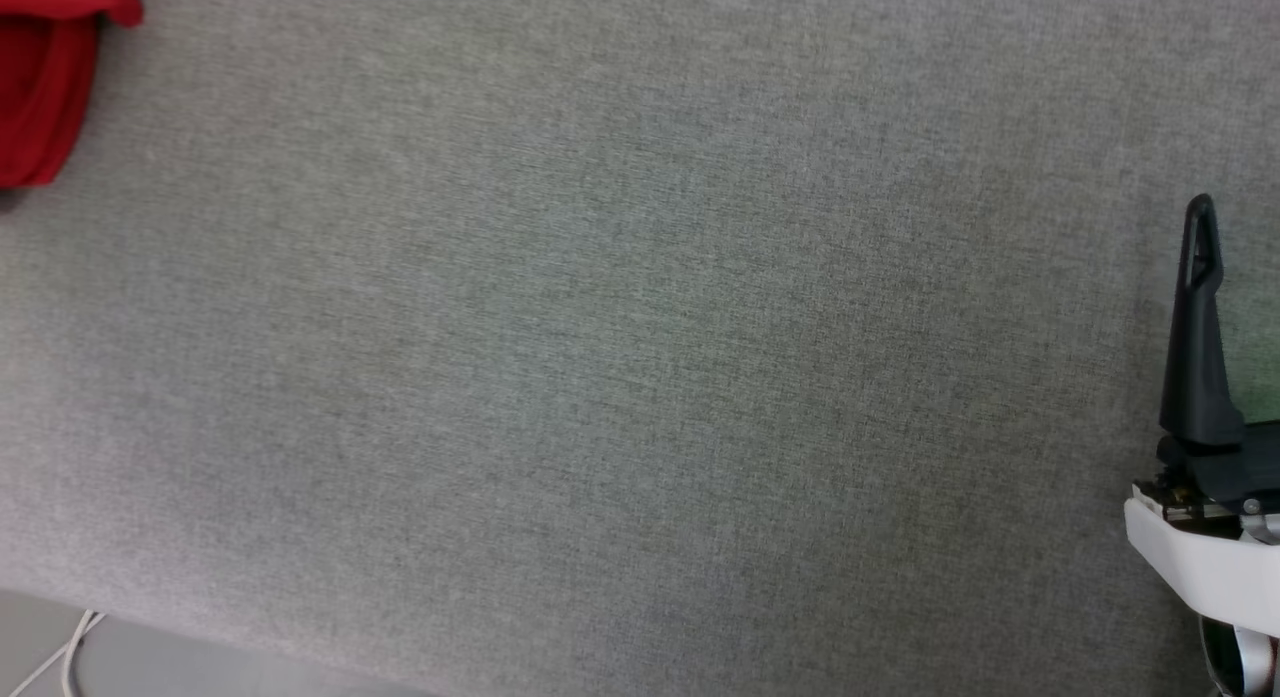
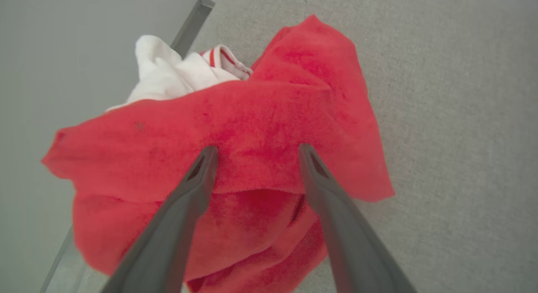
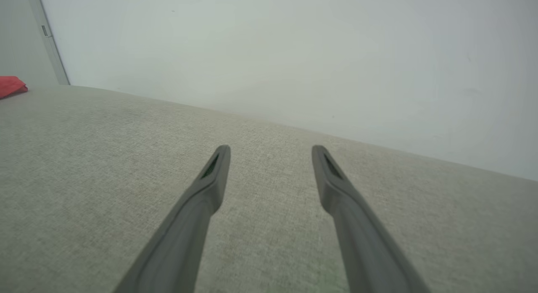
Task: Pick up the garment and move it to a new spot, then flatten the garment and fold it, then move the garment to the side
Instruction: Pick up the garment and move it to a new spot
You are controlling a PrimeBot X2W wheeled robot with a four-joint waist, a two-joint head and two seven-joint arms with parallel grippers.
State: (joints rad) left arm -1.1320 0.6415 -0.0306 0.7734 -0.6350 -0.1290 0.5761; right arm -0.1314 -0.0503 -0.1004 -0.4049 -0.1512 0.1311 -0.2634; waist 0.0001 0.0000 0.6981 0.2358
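The garment (image 2: 286, 99) is a crumpled red heap with a white sleeve (image 2: 168, 74) and striped trim sticking out at its far side. It lies at the edge of the grey surface. My left gripper (image 2: 257, 152) stands open right over the heap, both fingertips against the red cloth, nothing clamped. In the head view the garment (image 1: 45, 87) shows as a red patch in the top left corner. My right gripper (image 3: 271, 152) is open over bare grey fabric, far from the garment (image 3: 11, 86). One of its dark fingers (image 1: 1200, 307) rises at the right edge.
The grey fabric surface (image 1: 640, 337) spreads wide between the garment and my right arm. Its near edge runs along the lower left, with a white cable (image 1: 60, 657) on the floor below. A metal bar (image 2: 191, 24) and a pale wall (image 3: 294, 53) border the far side.
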